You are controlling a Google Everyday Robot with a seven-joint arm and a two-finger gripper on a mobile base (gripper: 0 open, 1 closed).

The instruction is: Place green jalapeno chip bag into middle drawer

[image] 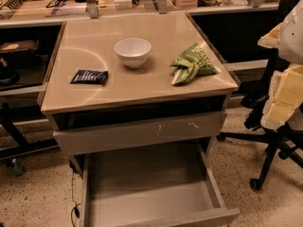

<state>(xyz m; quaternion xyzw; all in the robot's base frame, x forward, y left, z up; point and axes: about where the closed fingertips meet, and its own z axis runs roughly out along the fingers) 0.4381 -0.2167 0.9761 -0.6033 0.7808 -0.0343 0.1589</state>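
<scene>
Green jalapeno chip bag (191, 63) on tabletop (142, 86); gripper at right edge, open.

The robot's tool sits in sight, at the right edge of the camera's view. A smooth white casing (293, 32) shows at the upper right edge, curving down along the border; it is part of the robot's arm

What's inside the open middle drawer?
The middle drawer shows bare floor only; its rear is hidden under the scratched drawer above. The green jalapeno chip bag lies on the tabletop; gripper hangs at the right edge.
</scene>
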